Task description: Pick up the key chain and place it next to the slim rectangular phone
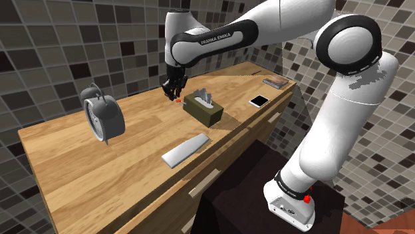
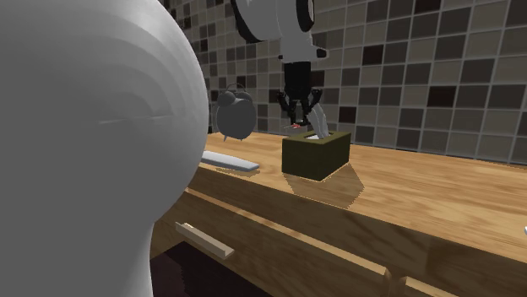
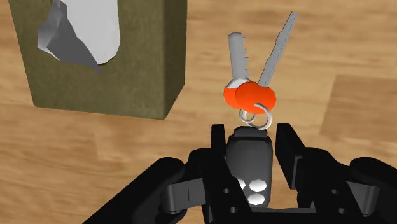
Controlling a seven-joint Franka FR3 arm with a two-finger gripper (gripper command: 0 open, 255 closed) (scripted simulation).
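The key chain (image 3: 249,95) has two silver keys, an orange tag, a ring and a black fob. My gripper (image 3: 251,137) is shut on the fob, one black finger against each side, with the keys pointing away from the hand. In the shoulder view the gripper (image 1: 175,93) is low over the wooden counter (image 1: 133,156), just beside the olive tissue box (image 1: 205,110), and the orange tag (image 1: 180,100) peeks out below it. A flat white-framed phone (image 1: 259,100) lies further along the counter toward the shoulder view's right. A long slim grey slab (image 1: 185,150) lies near the front edge.
A grey twin-bell alarm clock (image 1: 101,114) stands on the counter toward the shoulder view's left. A small flat brown item (image 1: 276,82) lies at the far end past the phone. A tiled wall (image 1: 53,53) backs the counter, and drawers run under its front edge (image 2: 253,224).
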